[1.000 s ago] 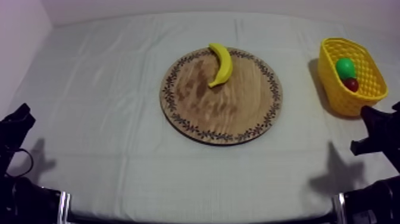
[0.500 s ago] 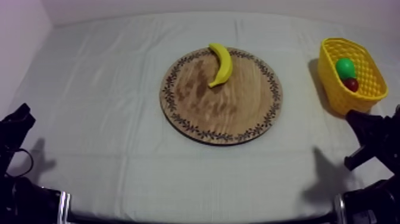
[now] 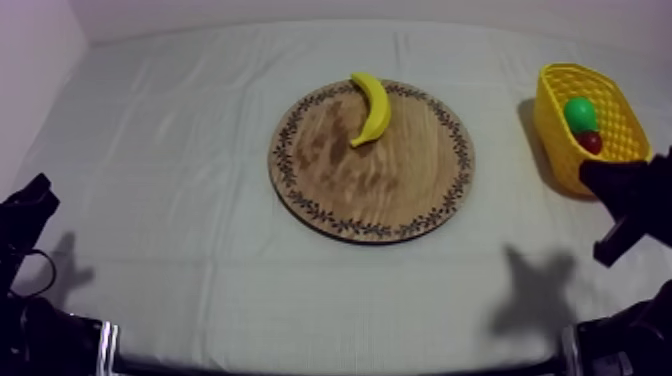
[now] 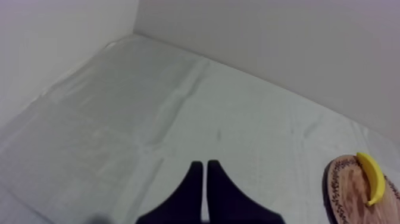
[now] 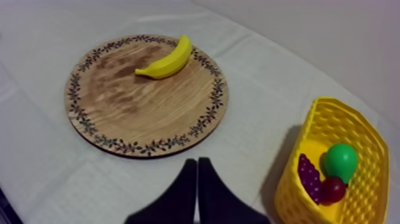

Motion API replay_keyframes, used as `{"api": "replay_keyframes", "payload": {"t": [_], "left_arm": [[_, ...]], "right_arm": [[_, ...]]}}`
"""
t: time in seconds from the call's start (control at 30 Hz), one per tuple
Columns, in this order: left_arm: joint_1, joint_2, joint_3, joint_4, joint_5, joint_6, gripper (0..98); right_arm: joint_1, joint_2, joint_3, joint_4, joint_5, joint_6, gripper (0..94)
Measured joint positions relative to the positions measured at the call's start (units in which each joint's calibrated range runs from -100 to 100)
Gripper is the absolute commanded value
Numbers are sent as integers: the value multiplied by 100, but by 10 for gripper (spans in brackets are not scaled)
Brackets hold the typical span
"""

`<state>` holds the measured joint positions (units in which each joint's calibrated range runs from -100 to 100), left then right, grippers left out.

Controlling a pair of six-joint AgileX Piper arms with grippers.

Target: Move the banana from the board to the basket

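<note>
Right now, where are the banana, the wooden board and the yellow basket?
banana (image 3: pixel 377 108), top view, middle of its curved body.
wooden board (image 3: pixel 370 190), top view, bare wood near the centre.
yellow basket (image 3: pixel 558 145), top view, outer wall facing the board.

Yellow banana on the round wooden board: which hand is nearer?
Right. The right hand hovers beside the yellow basket, past the round wooden board's right rim; the left hand sits low at the table's left edge, farther from the yellow banana.
</note>
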<state>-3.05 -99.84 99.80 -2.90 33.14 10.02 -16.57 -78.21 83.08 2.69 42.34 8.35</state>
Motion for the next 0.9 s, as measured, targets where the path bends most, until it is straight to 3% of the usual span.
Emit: {"api": "replay_keyframes", "payload": {"t": [0.43,0.6,0.9], "left_arm": [[0,0,0,0,0,0,1],[0,0,0,0,0,0,1],[0,0,0,0,0,-1,1]], "right_arm": [[-207,3491,-3898,-14,2082,-566,4],[-209,4856,-5535,-148,2931,-689,4],[-331,7018,-8199,-110,3873,-1062,4]]}}
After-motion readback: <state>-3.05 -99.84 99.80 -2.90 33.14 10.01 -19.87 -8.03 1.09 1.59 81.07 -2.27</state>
